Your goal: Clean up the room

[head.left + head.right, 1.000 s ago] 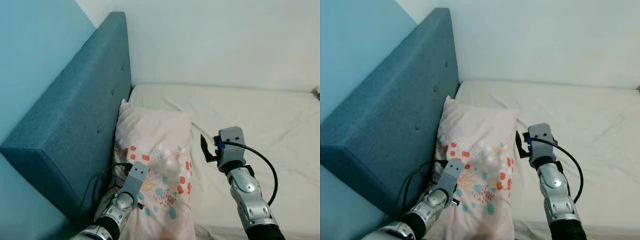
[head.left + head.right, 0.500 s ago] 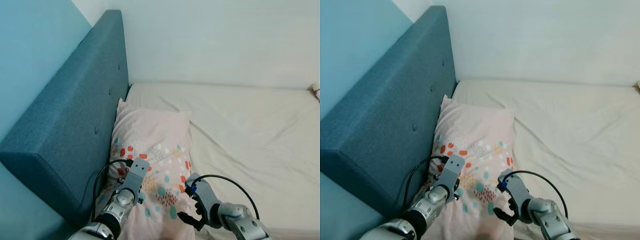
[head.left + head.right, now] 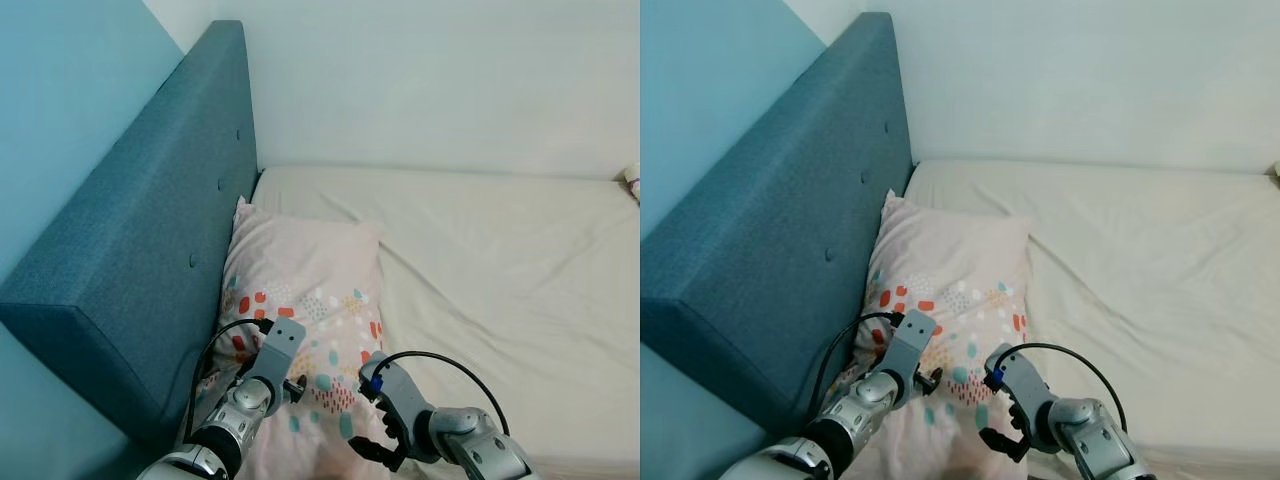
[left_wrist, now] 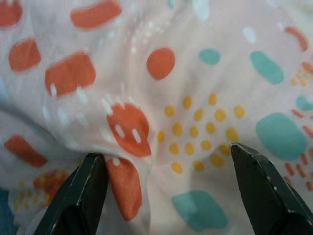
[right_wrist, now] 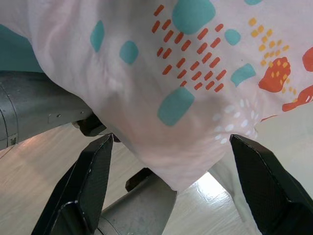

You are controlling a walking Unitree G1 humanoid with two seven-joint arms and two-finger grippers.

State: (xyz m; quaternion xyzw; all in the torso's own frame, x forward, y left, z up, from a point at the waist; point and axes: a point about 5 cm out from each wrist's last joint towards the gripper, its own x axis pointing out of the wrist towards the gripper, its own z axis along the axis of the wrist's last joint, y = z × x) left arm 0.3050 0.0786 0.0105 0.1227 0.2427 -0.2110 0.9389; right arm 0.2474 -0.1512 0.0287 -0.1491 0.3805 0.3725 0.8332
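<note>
Since half a second ago, little has shifted: the left gripper (image 4: 164, 166) has edged slightly forward over the near end of the pillow, and the right gripper (image 3: 370, 452) has crept a touch towards the pillow's near corner; a second ago that right arm was raised upright over the sheet beside the pillow.

At far left stands one teal headboard (image 3: 140, 240) with a few buttons in its padding, set against a pale blue wall (image 3: 60, 90). One pillow (image 3: 300, 290), pale pink with orange, teal and yellow spots, lies lengthwise just beside the headboard on the one mattress (image 3: 500, 270), which is covered in a cream sheet.

The left gripper rests on the pillow's near part; in its wrist view both black fingers (image 4: 78, 196) are spread wide, their tips pressing into the fabric with a fold bunched between them, not yet pinched.

Right of it, the right gripper sits at the pillow's near right corner, its two fingers (image 5: 85, 181) also spread wide, the corner of the pillow hanging between them above a wooden floor (image 5: 44, 196).
</note>
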